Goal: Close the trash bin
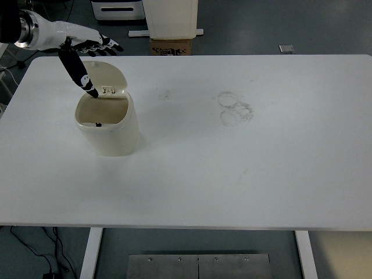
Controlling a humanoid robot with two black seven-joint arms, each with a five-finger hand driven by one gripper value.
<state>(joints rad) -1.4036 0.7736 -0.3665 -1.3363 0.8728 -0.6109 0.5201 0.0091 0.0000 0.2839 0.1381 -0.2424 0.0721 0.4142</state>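
A small cream trash bin (110, 131) stands on the left part of the white table (232, 174). Its lid (107, 77) is open, tipped up and back behind the mouth, and the inside shows. My left hand (87, 52) comes in from the upper left, white with black finger segments. Its fingers are spread and hold nothing. One finger (78, 72) points down and touches the raised lid near its left side. My right hand is out of view.
Faint ring marks (235, 107) lie on the table right of centre. Beyond the far edge a cardboard box (171, 46) and a white cabinet (171, 17) stand on the floor.
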